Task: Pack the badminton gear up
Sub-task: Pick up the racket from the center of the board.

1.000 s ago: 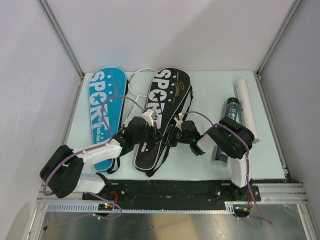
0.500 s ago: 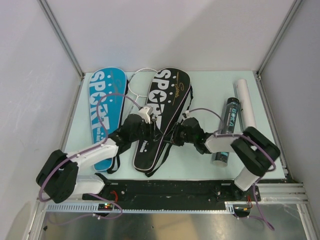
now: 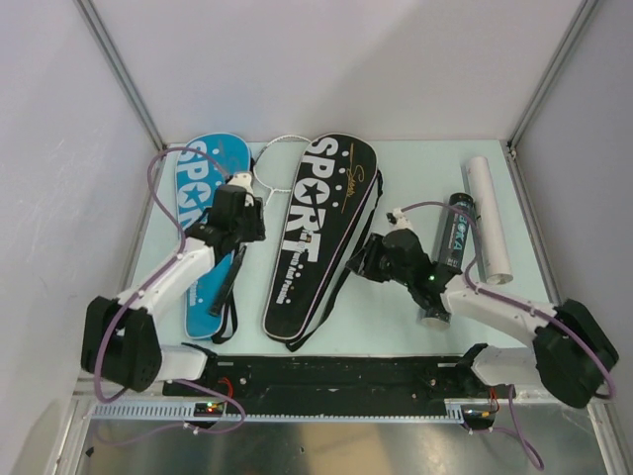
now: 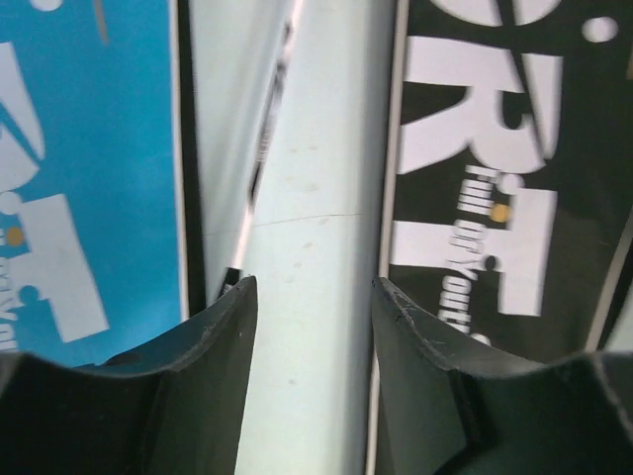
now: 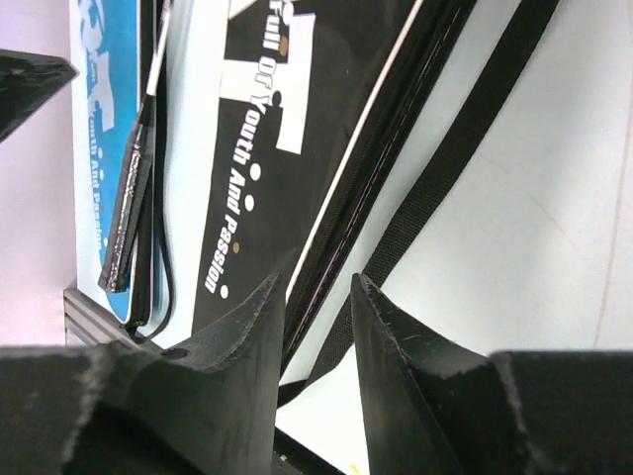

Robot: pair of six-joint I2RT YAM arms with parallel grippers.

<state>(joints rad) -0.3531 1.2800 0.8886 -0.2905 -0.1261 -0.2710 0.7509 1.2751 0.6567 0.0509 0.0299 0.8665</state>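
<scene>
Left gripper [image 4: 315, 294] hangs on an outstretched arm left of the black bag [image 3: 318, 223], fingers spread, empty; right gripper [image 5: 316, 287] crouches at its right edge, parted.

Glossy black racket bag [image 3: 318, 223], matt table [image 3: 396, 319]

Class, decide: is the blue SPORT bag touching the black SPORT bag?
Apart. The left wrist view shows a strip of bare table running between the blue bag and the black bag. The top view shows the same gap.
</scene>
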